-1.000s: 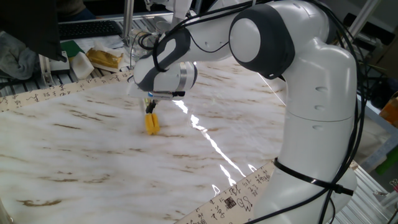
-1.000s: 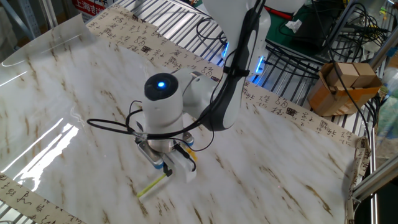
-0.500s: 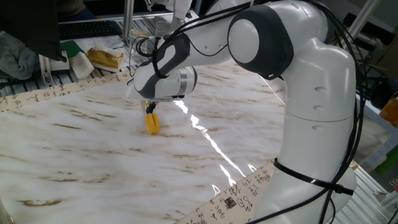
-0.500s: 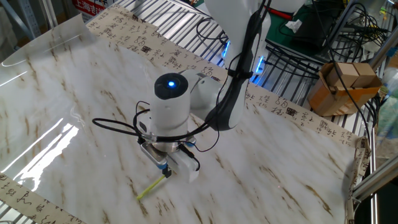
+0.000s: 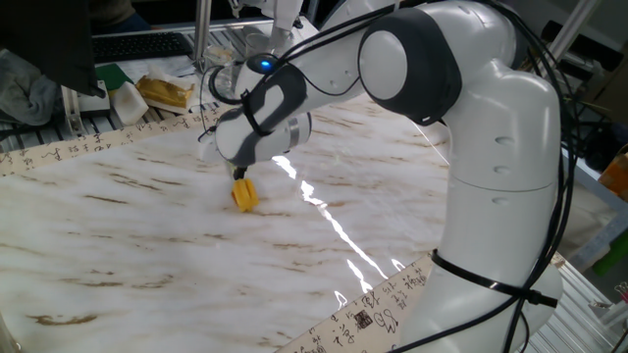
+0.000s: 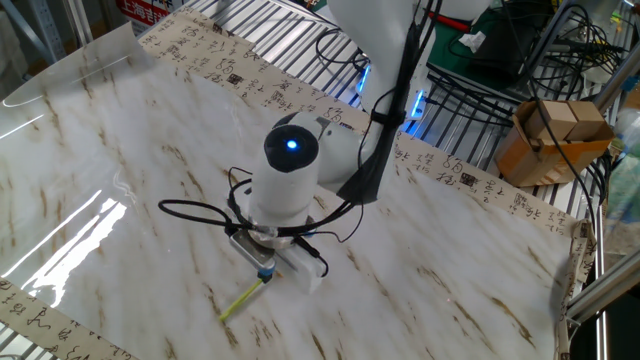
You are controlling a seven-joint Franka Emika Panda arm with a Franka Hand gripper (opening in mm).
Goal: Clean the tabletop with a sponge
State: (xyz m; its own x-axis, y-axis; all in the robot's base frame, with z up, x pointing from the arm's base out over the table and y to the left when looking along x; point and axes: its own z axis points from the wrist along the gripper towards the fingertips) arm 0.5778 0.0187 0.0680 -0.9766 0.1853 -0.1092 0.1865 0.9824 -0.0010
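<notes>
One fixed view: gripper (image 5: 237, 175) lowered over tabletop (image 5: 118, 226), clamped on stick handle of sponge (image 5: 243, 194); yellow-orange head pressed to marble at 6 o'clock of wrist, near centre of surface. Tan lumpy chunk (image 5: 165, 92) on white wrapping noted beyond beige printed strip (image 5: 78, 147), toward 11 o'clock of sponge, well apart. Other fixed view: gripper (image 6: 270, 272) low over tabletop (image 6: 110, 170), pale handle of sponge (image 6: 243, 298) projecting toward 7 o'clock, lying close to marble; sponge head hidden behind fingers. Cardboard box (image 6: 548, 135) off table at 2 o'clock.
</notes>
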